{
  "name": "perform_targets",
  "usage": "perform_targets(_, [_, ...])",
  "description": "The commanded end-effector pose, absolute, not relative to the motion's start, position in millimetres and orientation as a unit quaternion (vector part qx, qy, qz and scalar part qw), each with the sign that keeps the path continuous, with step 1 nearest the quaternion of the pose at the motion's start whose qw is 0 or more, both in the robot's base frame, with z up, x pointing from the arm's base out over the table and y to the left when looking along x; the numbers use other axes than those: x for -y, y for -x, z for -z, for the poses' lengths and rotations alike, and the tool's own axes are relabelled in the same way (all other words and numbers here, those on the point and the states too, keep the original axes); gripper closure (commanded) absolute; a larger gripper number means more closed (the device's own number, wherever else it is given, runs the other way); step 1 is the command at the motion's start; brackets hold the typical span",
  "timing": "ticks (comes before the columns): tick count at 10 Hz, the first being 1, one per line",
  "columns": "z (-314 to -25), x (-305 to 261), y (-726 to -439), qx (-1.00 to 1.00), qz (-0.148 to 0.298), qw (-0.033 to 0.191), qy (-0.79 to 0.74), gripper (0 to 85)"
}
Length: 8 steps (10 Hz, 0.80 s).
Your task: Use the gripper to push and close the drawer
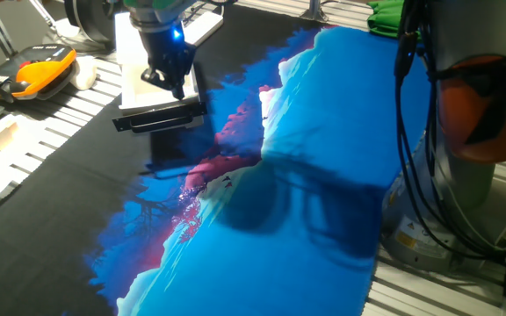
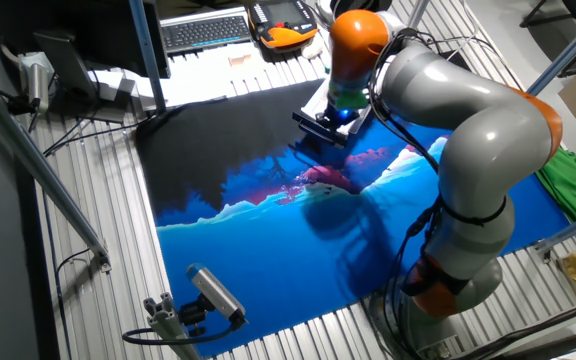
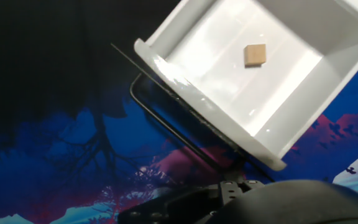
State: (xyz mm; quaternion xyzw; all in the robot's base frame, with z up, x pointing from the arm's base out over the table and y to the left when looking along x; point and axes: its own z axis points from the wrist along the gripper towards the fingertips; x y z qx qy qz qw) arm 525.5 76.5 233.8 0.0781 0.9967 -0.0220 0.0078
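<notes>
The drawer (image 1: 161, 117) stands pulled out of a white boxy unit (image 1: 134, 44) at the back left. Its white front carries a black bar handle (image 3: 166, 121). The hand view looks down into the pale tray (image 3: 229, 81), which holds a small tan block (image 3: 255, 54). My black gripper (image 1: 172, 81), with its blue light on, hangs over the open tray just behind the drawer front. Its fingers look pressed together and hold nothing. The other fixed view shows the gripper (image 2: 335, 115) beside the drawer front (image 2: 318, 128).
A blue, pink and black printed mat (image 1: 306, 202) covers the table. An orange-and-black case (image 1: 29, 72) lies at the far left. The grey, orange-jointed robot base (image 1: 477, 123) with its cables stands at the right. A green cloth (image 2: 568, 175) lies beyond it, and a keyboard (image 2: 203, 32) lies near the back.
</notes>
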Motion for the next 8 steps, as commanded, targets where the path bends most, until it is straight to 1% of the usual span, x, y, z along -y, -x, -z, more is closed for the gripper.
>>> perform_targets(1, [-233, -79, -526, -0.997, 0.022, 0.009, -0.08, 85.0])
perform_targets(3, [-228, -89, -526, -0.996, 0.034, 0.016, -0.079, 85.0])
perform_targets(8, [-222, -93, -529, -0.996, 0.043, 0.024, -0.071, 85.0])
